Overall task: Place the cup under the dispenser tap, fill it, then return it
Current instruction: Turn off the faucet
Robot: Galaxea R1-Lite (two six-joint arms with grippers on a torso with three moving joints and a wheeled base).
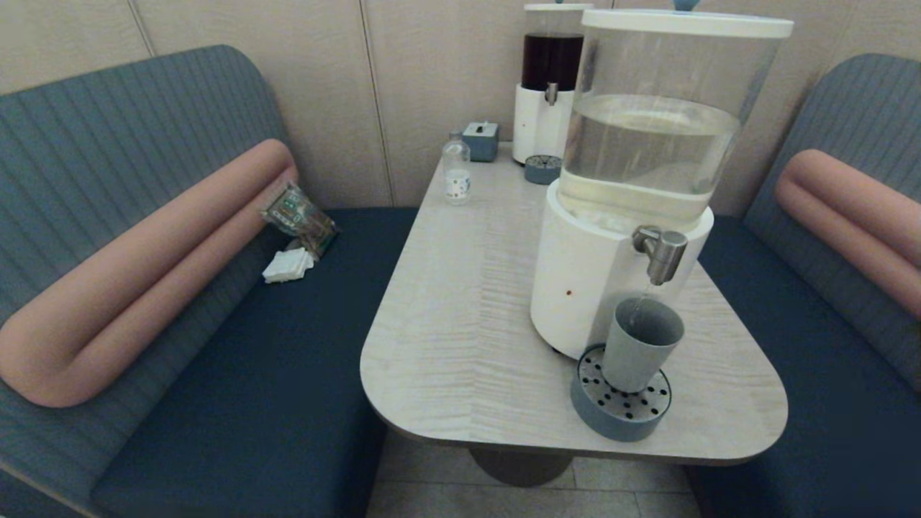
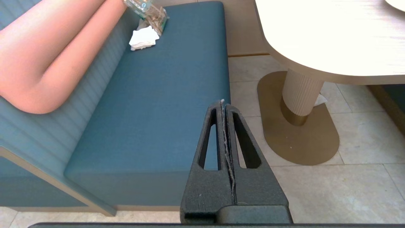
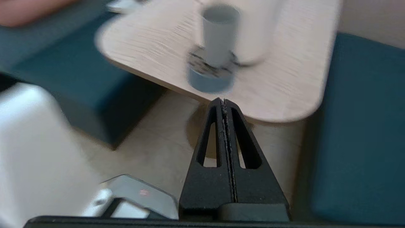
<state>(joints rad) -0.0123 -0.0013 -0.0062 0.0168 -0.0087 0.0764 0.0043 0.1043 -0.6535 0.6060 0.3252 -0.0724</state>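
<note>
Right end effector pressed closed, empty, off the tabletop edge, well short of the cup.
Cup upright on drip tray under dispenser tap; left end effector closed, empty, parked beside the bench.

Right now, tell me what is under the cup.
The cup stands on a round grey-blue drip tray with a perforated top, below the dispenser tap. The holes directly beneath the cup are covered.
</note>
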